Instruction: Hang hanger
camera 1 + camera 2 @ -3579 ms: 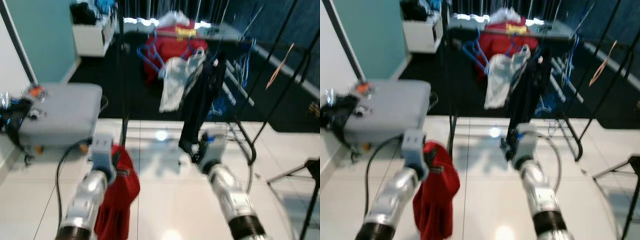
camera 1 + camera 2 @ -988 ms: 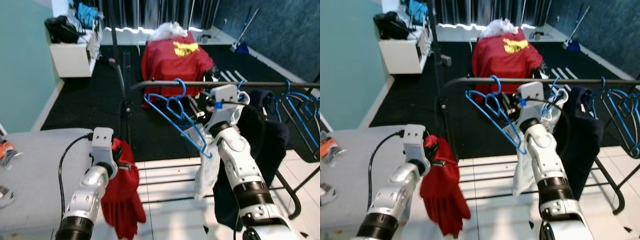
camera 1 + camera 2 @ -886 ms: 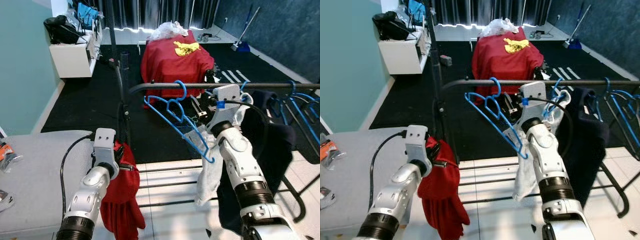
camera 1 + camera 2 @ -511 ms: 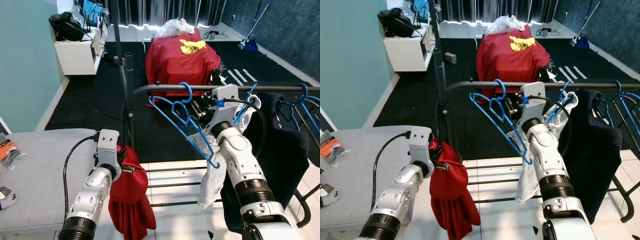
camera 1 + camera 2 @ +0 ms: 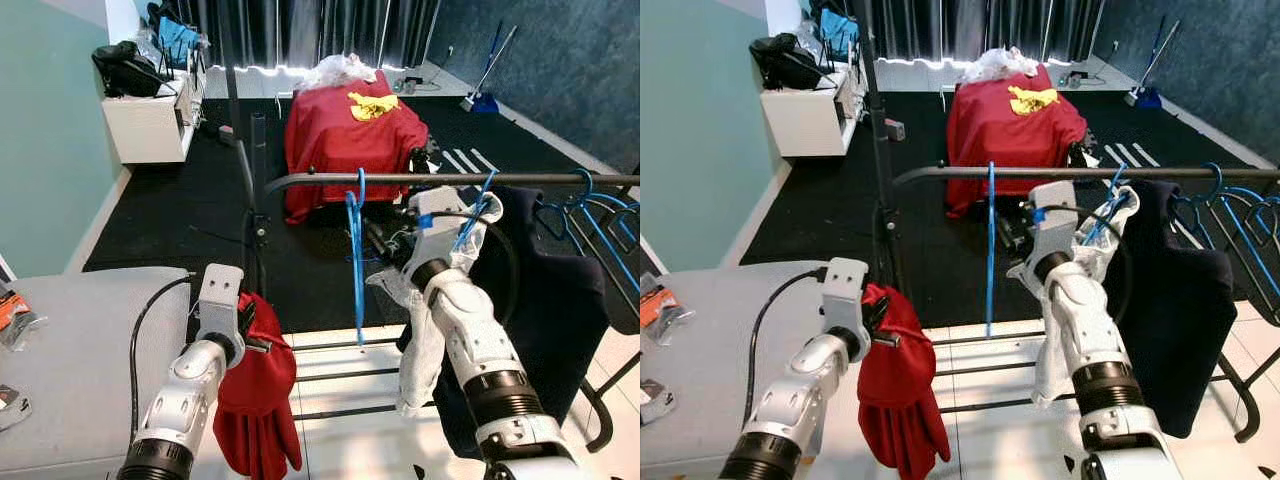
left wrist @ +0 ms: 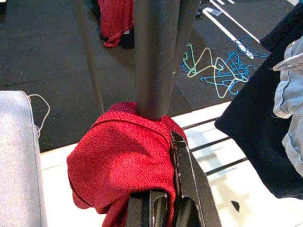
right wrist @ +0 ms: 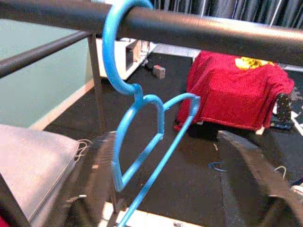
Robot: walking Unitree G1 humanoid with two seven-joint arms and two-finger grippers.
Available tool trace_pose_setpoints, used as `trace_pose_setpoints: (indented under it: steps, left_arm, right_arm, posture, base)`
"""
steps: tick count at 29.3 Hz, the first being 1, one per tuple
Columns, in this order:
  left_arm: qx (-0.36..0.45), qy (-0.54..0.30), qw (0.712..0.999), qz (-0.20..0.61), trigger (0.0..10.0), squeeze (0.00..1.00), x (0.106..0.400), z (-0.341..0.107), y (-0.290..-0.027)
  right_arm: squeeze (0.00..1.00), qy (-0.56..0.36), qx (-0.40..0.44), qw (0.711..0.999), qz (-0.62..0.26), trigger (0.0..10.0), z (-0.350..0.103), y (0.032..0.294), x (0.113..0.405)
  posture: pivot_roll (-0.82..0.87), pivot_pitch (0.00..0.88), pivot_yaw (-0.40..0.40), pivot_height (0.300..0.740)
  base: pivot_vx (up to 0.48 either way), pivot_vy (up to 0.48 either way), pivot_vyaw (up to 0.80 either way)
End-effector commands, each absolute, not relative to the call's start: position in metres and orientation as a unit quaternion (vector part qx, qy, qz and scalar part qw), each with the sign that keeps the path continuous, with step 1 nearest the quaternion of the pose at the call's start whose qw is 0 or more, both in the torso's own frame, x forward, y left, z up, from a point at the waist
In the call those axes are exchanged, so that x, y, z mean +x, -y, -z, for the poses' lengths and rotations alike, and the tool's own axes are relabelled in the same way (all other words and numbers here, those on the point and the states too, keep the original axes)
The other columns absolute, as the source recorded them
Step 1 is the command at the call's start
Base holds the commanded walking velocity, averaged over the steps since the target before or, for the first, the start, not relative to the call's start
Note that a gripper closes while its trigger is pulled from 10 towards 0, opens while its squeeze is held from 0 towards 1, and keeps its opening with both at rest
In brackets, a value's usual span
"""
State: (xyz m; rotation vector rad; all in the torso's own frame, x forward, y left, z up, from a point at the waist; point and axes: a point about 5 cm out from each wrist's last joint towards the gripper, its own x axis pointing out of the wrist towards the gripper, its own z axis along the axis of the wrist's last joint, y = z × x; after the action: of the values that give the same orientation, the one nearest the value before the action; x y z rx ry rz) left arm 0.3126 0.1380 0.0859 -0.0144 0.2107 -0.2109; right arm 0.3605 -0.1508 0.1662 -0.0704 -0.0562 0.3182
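Blue hanger (image 5: pixel 355 250) released, now hanging edge-on from rail (image 5: pixel 450 179); right hand (image 7: pixel 175 189) opened.

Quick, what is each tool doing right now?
Left tool: closed on the red cloth.
Right tool: open, holding nothing; the blue hanger hangs on the rail.

The left arm reached forward and low, its left gripper (image 5: pixel 250 335) clamped closed with red cloth between its fingers. The right arm stretched up and forward, its right gripper (image 7: pixel 177 182) held with fingers (image 7: pixel 244 161) spread wide apart, gripping nothing.
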Motion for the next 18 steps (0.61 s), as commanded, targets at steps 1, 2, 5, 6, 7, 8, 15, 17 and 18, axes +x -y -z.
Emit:
trace_pose_setpoints:
  steps: [1, 2, 5, 6, 7, 8, 15, 17, 18]
  left_arm:
    - [0.001, -0.093, 0.989, 0.112, 10.0, 0.00, 0.312, -0.090, -0.136]
    - [0.003, -0.093, 0.989, 0.114, 10.0, 0.00, 0.312, -0.090, -0.136]
    - [0.003, -0.092, 0.989, 0.114, 10.0, 0.00, 0.312, -0.090, -0.136]
    - [0.003, -0.092, 0.989, 0.114, 10.0, 0.00, 0.312, -0.090, -0.136]
    - [0.003, -0.090, 0.989, 0.116, 10.0, 0.00, 0.311, -0.090, -0.136]
    - [0.003, -0.089, 0.989, 0.117, 10.0, 0.00, 0.310, -0.091, -0.135]
    - [0.004, -0.088, 0.989, 0.122, 10.0, 0.00, 0.309, -0.091, -0.134]
    - [0.004, -0.087, 0.988, 0.125, 10.0, 0.00, 0.309, -0.091, -0.134]
    - [0.005, -0.087, 0.988, 0.127, 10.0, 0.00, 0.309, -0.091, -0.133]
  right_arm:
    - [1.00, 0.015, -0.034, 0.985, -0.168, 10.0, -0.163, 0.148, 0.360]
    - [1.00, 0.007, -0.037, 0.984, -0.177, 10.0, -0.161, 0.147, 0.360]
    - [0.99, 0.006, -0.043, 0.983, -0.180, 10.0, -0.161, 0.146, 0.360]
    - [0.99, 0.006, -0.043, 0.983, -0.180, 10.0, -0.161, 0.146, 0.360]
    - [0.23, 0.011, -0.045, 0.983, -0.177, 10.0, -0.163, 0.143, 0.359]
    - [0.23, 0.015, -0.045, 0.984, -0.173, 10.0, -0.164, 0.142, 0.358]
    - [0.00, 0.031, -0.033, 0.985, -0.168, 10.0, -0.166, 0.136, 0.353]
    - [0.00, 0.038, -0.027, 0.985, -0.168, 10.0, -0.168, 0.134, 0.350]
    - [0.00, 0.047, -0.021, 0.985, -0.164, 10.0, -0.169, 0.134, 0.348]
  posture:
    - [-0.07, 0.000, -0.039, 0.740]
    - [-0.07, 0.000, -0.041, 0.740]
    - [-0.07, 0.000, -0.043, 0.740]
    - [-0.07, 0.000, -0.043, 0.740]
    - [-0.07, 0.000, -0.045, 0.740]
    - [-0.07, 0.000, -0.045, 0.740]
    - [-0.06, 0.000, -0.047, 0.740]
    - [-0.06, 0.000, -0.042, 0.740]
    - [-0.06, 0.000, -0.042, 0.740]
  base:
    - [0.000, 0.000, 0.00]
    - [0.000, 0.000, 0.00]
    - [0.000, 0.000, 0.00]
    - [0.000, 0.000, 0.00]
    - [0.000, 0.000, 0.00]
    - [0.000, 0.000, 0.00]
    - [0.000, 0.000, 0.00]
    - [0.000, 0.000, 0.00]
    - [0.000, 0.000, 0.00]
